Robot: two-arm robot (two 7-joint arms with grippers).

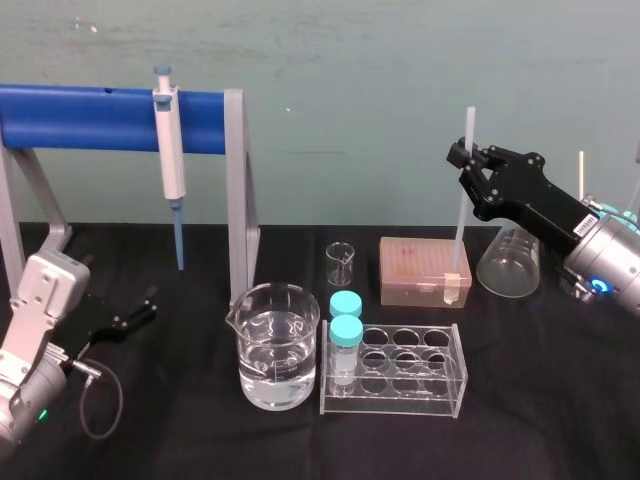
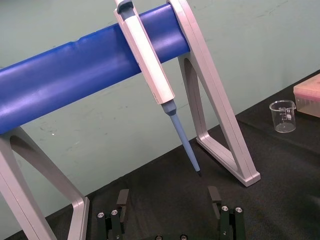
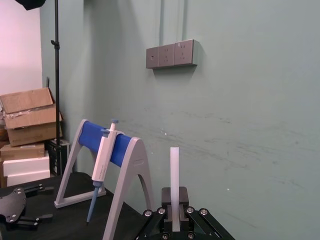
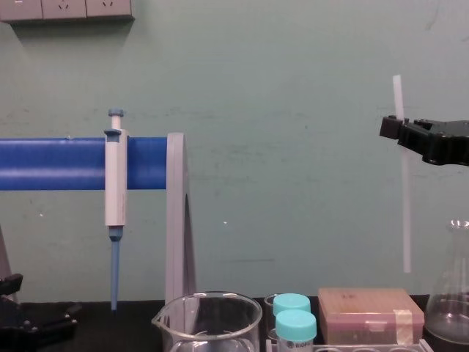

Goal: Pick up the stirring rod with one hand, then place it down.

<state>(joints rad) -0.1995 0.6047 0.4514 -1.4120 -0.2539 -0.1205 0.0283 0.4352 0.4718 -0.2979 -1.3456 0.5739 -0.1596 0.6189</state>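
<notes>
The stirring rod (image 1: 462, 220) is a thin translucent-white stick held upright in the air at the right, its lower end hanging in front of the pink box. My right gripper (image 1: 463, 158) is shut on its upper part, well above the table. From the chest, the stirring rod (image 4: 404, 213) hangs straight down from the right gripper (image 4: 399, 129). In the right wrist view the stirring rod (image 3: 174, 170) rises from between the right gripper's (image 3: 174, 207) closed jaws. My left gripper (image 1: 145, 308) rests low at the left, parked and open, its fingers (image 2: 121, 200) wide apart with nothing between them.
A white-and-blue pipette (image 1: 170, 150) hangs on the blue-barred stand (image 1: 90, 118) at the left. A large beaker of water (image 1: 277, 345), a small beaker (image 1: 340, 262), a tube rack (image 1: 400, 375) with two blue-capped tubes, a pink box (image 1: 425, 270) and a flask (image 1: 510, 262) stand below.
</notes>
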